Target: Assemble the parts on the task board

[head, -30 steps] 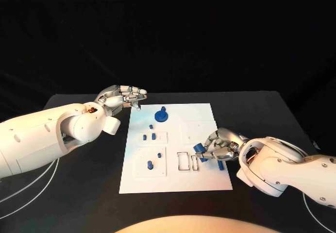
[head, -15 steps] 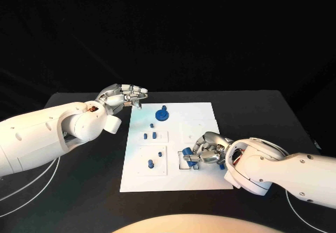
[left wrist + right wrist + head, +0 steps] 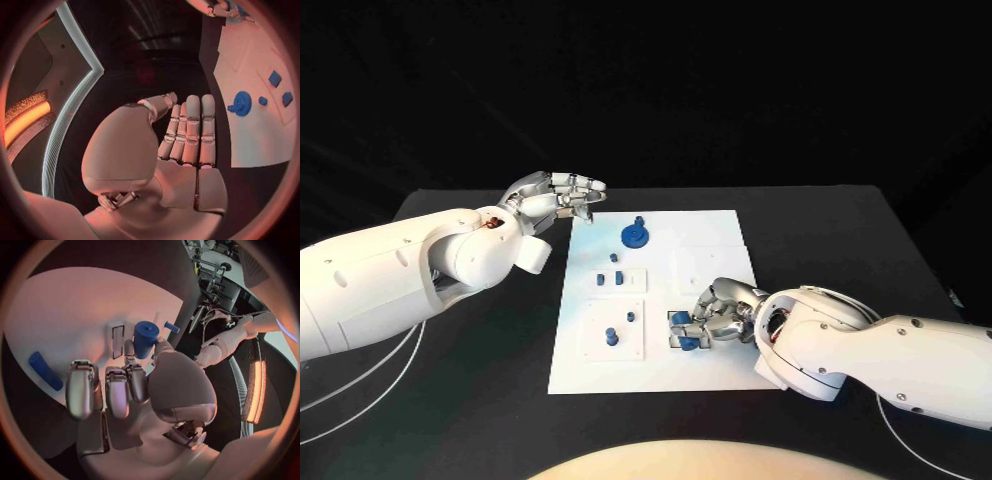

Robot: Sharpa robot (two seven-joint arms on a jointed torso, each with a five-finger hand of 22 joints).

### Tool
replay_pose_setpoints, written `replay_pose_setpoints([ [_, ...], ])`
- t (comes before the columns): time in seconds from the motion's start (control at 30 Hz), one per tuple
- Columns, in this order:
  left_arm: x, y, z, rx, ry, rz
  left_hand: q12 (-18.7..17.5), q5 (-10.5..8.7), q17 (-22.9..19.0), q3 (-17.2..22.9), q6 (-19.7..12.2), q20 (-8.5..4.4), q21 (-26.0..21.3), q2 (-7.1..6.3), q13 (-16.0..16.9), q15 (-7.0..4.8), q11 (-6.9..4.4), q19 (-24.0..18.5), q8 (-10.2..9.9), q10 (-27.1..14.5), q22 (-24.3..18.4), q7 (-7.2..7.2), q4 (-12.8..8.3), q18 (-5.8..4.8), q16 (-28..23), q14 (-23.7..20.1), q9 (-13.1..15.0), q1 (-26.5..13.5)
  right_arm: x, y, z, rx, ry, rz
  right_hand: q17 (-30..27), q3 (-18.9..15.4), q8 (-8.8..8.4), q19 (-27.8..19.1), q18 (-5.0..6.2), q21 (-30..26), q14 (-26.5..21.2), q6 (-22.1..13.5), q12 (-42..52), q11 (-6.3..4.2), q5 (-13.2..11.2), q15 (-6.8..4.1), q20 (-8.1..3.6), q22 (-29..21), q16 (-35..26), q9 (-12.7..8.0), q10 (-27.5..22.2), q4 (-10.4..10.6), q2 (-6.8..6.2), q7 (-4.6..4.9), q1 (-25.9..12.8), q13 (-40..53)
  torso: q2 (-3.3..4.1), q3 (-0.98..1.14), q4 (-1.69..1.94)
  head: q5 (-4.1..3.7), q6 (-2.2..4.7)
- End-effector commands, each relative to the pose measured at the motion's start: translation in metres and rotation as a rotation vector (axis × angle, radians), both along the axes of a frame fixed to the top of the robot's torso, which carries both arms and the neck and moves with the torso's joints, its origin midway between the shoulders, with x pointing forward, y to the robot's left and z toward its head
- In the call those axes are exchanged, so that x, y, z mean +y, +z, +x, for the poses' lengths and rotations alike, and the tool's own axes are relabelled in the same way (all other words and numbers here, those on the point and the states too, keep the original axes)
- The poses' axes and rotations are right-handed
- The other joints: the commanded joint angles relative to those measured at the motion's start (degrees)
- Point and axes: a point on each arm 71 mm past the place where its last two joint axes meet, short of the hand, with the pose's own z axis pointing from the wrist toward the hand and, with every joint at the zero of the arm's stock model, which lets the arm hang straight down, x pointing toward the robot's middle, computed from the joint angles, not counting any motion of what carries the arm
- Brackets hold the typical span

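The white task board (image 3: 711, 375) lies mid-table. My right hand (image 3: 723, 318) hovers over its lower middle and pinches a blue cylindrical part (image 3: 687, 327), also seen in the right wrist view (image 3: 145, 338), just above the wider rectangular slot. My left hand (image 3: 561, 194) hangs beside the board's far left corner with its fingers (image 3: 190, 127) straight and nothing in it. A round blue part with a knob (image 3: 635, 237) sits near the board's far end. Small blue parts (image 3: 600, 280) stand in the left-hand plates, one of them oblong (image 3: 609, 340).
A blue oblong part (image 3: 45, 371) lies near the board's edge beside my right hand. The black table (image 3: 848, 230) surrounds the board. My bulky white right forearm (image 3: 877, 355) covers the board's near right corner.
My right hand has carried the blue part leftward from the board's right edge to above the slots. The left hand has stayed put.
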Motion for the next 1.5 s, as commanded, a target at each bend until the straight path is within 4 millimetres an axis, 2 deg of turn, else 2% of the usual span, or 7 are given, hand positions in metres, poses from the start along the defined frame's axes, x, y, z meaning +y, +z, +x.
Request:
replay_pose_setpoints([
  [0.03, -0.002, 0.001, -0.001, -0.004, -0.017, -0.012, 0.27, 0.40, -0.07, -0.19, -0.57, 0.15, -0.54, 0.18, -0.12, 0.07, -0.08, -0.44, 0.39, -0.56, -0.16, 0.02, 0.16, 0.89, -0.28, -0.29, -0.08, -0.39, 0.000, -0.002, 0.001, -0.013, 0.012, -0.032, 14.45, -0.31, -0.27, 3.27, -0.56, 0.31, 5.83, 3.40, 0.17, -0.46, -0.30, -0.35, -0.45, 12.61, 0.34, -0.28, 2.07, -0.11, -0.31, -3.57, -0.03, 8.12, 0.01, -0.01, 0.02, 0.00, 0.07],
  [0.33, -0.002, 0.001, -0.001, -0.003, -0.015, -0.011, 0.30, 0.40, -0.07, -0.18, -0.58, 0.16, -0.57, 0.21, -0.12, 0.07, -0.08, -0.43, 0.41, -0.58, -0.19, 0.02, 0.19, 0.89, -0.28, -0.29, -0.08, -0.43, 0.003, -0.002, 0.003, -0.033, 0.016, -0.031, 14.60, -0.62, -0.12, 3.33, -0.60, 0.60, 5.86, 3.53, 0.20, -0.50, -1.42, -0.38, -0.46, 12.67, 0.39, 0.03, 2.17, -0.10, -0.39, -3.60, -1.81, 8.28, 0.03, -0.03, 0.02, 0.02, 0.17],
  [0.5, -0.001, 0.001, -0.001, -0.003, -0.014, -0.010, 0.30, 0.40, -0.07, -0.18, -0.58, 0.16, -0.57, 0.21, -0.12, 0.07, -0.08, -0.43, 0.41, -0.58, -0.19, 0.02, 0.19, 0.89, -0.28, -0.29, -0.08, -0.43, 0.005, -0.002, 0.004, -0.050, 0.019, -0.035, 14.58, -2.10, 0.30, 3.31, -0.60, 0.64, 5.86, 3.62, -0.02, -0.49, -5.63, -0.38, -0.46, 12.67, 0.38, 0.76, 2.22, -0.05, -0.41, -3.62, -5.45, 8.40, 0.03, -0.03, 0.04, 0.05, 0.28],
  [0.7, -0.001, 0.001, -0.001, -0.002, -0.013, -0.010, 0.32, 0.41, -0.07, -0.17, -0.58, 0.17, -0.60, 0.24, -0.13, 0.08, -0.08, -0.43, 0.43, -0.59, -0.20, 0.02, 0.22, 0.89, -0.28, -0.28, -0.08, -0.45, 0.005, -0.002, 0.005, -0.057, 0.031, -0.051, 14.34, -8.08, 0.84, 3.12, -0.50, 0.07, 5.81, 3.04, -1.01, -0.32, -14.25, -0.23, -0.34, 12.52, 0.29, 1.96, 1.95, 0.07, -1.55, -3.43, -11.85, 8.15, -0.01, -0.05, 0.02, 0.07, 0.31],
  [0.97, 0.000, 0.001, -0.001, -0.001, -0.012, -0.009, 0.32, 0.41, -0.07, -0.17, -0.58, 0.17, -0.60, 0.24, -0.13, 0.08, -0.08, -0.43, 0.43, -0.59, -0.20, 0.02, 0.22, 0.89, -0.28, -0.28, -0.08, -0.45, 0.004, 0.000, 0.003, -0.074, 0.043, -0.054, 14.40, -8.27, 0.93, 3.10, -0.50, 0.06, 5.82, 2.86, -1.17, -0.31, -14.34, -0.22, -0.32, 12.52, 0.31, 2.24, 1.92, 0.06, -2.49, -3.42, -13.45, 8.15, 0.00, -0.01, 0.06, 0.12, 0.34],
  [1.17, 0.001, 0.001, -0.001, -0.001, -0.011, -0.008, 0.37, 0.42, -0.08, -0.14, -0.62, 0.18, -0.67, 0.33, -0.14, 0.09, -0.07, -0.42, 0.47, -0.63, -0.26, 0.03, 0.30, 0.89, -0.29, -0.28, -0.08, -0.55, 0.000, 0.005, -0.004, -0.086, 0.055, -0.020, 14.58, -7.69, 0.98, 3.16, -0.53, 0.30, 5.86, 2.55, -1.09, -0.41, -8.63, -0.28, -0.37, 12.57, 0.37, 2.90, 2.12, -0.34, 0.44, -3.52, -4.92, 8.56, -0.01, 0.00, 0.01, 0.23, 0.37],
  [1.5, 0.002, 0.001, -0.001, 0.000, -0.009, -0.007, 0.37, 0.42, -0.08, -0.14, -0.62, 0.18, -0.67, 0.33, -0.14, 0.09, -0.07, -0.42, 0.47, -0.63, -0.26, 0.03, 0.30, 0.89, -0.29, -0.28, -0.08, -0.55, -0.005, 0.010, -0.016, -0.057, 0.086, 0.001, 14.77, -8.12, 0.71, 3.26, -0.61, 0.71, 5.90, 2.49, -0.84, -0.47, -8.04, -0.35, -0.42, 12.67, 0.44, 3.01, 2.29, -0.61, 0.26, -3.59, 0.13, 8.89, -0.01, 0.00, -0.01, 0.31, 0.39],
])
